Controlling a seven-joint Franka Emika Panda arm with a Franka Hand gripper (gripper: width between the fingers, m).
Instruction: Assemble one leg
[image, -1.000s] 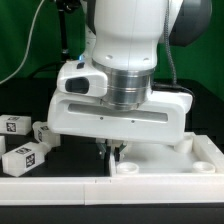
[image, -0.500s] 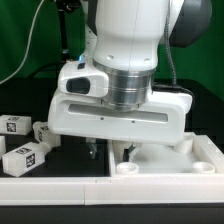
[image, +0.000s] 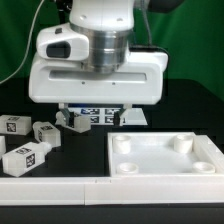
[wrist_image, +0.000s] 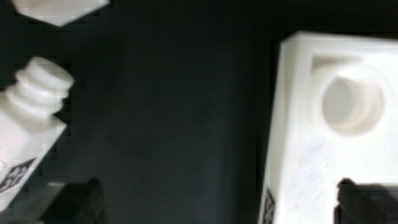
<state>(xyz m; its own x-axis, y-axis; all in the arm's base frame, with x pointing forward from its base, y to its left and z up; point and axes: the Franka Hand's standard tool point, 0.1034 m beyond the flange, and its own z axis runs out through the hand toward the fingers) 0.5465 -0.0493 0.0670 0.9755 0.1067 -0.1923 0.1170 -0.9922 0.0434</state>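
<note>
The wrist view is blurred, its edge cutting off a leg (wrist_image: 32, 105) and the tray (wrist_image: 302, 130).

The arm's housing (image: 95, 75) above the gripper (image: 97, 122) is smooth, glossy white plastic. The tray-like piece (image: 165, 157) beside the gripper is matt white plastic. The leg (wrist_image: 32, 95) near the gripper is white plastic, its peg ridged. The desk (image: 80, 150) is matt black.

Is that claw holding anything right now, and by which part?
Nothing is held. The gripper is open and clamps nothing; the nearest leg lies on the table beside it.
</note>
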